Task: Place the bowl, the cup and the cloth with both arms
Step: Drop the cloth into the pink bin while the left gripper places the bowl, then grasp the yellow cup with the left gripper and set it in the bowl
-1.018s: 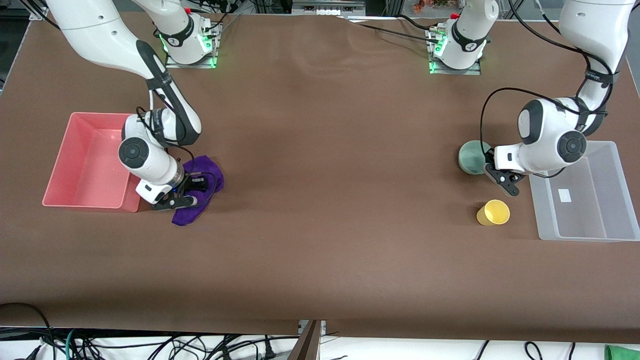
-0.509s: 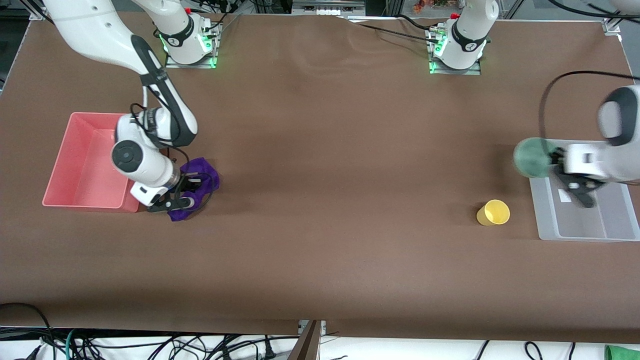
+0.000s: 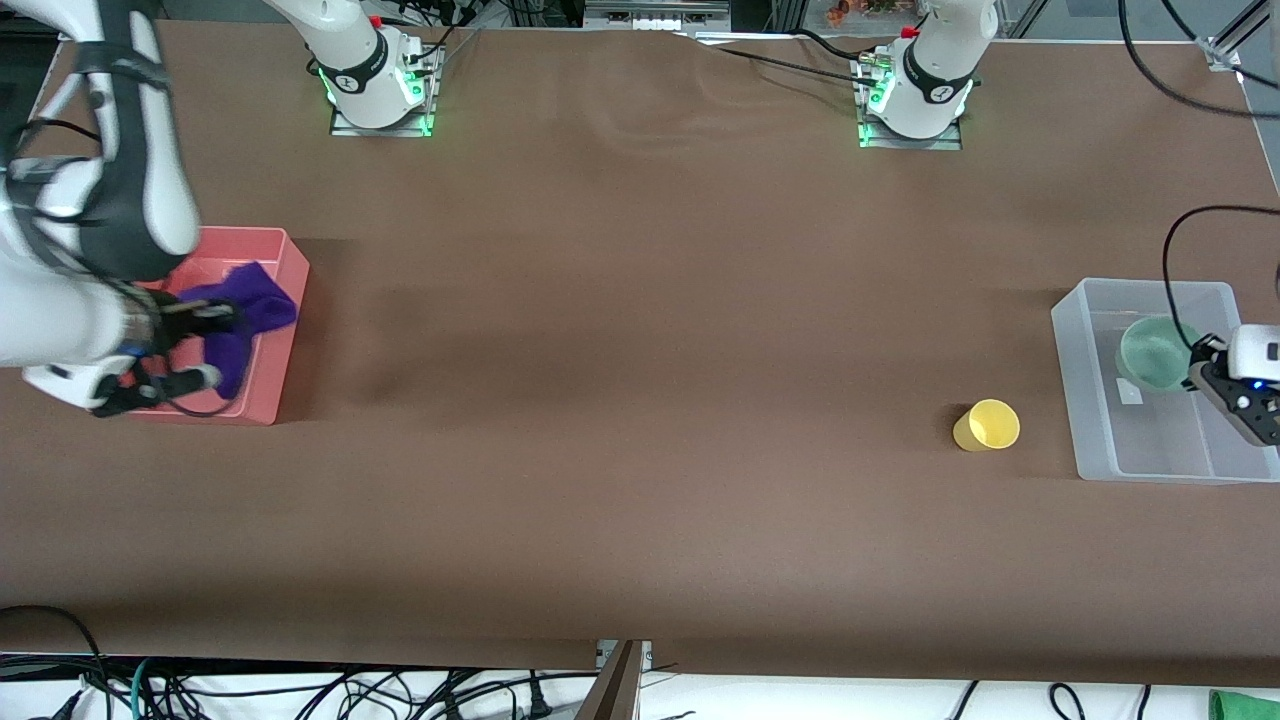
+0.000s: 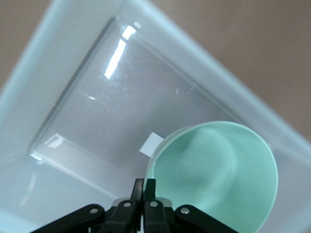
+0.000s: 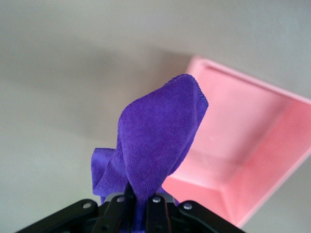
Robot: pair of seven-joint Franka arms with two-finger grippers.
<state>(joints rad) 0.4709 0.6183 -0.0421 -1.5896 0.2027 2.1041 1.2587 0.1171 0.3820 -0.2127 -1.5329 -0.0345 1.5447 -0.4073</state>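
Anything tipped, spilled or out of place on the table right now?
No: the yellow cup stands upright on the bare table, beside the clear bin. Nothing odd: the left gripper holds the bowl over that bin, and the right gripper holds the cloth over the pink bin.

The right end effector (image 3: 165, 345) is blurred in the front view, and its arm is cut off by that view's edge; in the right wrist view only the bases of its fingers (image 5: 116, 213) show, the tips being hidden in the cloth (image 5: 155, 141). The cloth hides part of the pink bin (image 3: 270, 330), and the arm covers much of the rest. The left end effector (image 3: 1215, 370) is cut off at the front view's edge, and in the left wrist view the bowl (image 4: 218, 170) and bin (image 4: 97, 111) are cropped.
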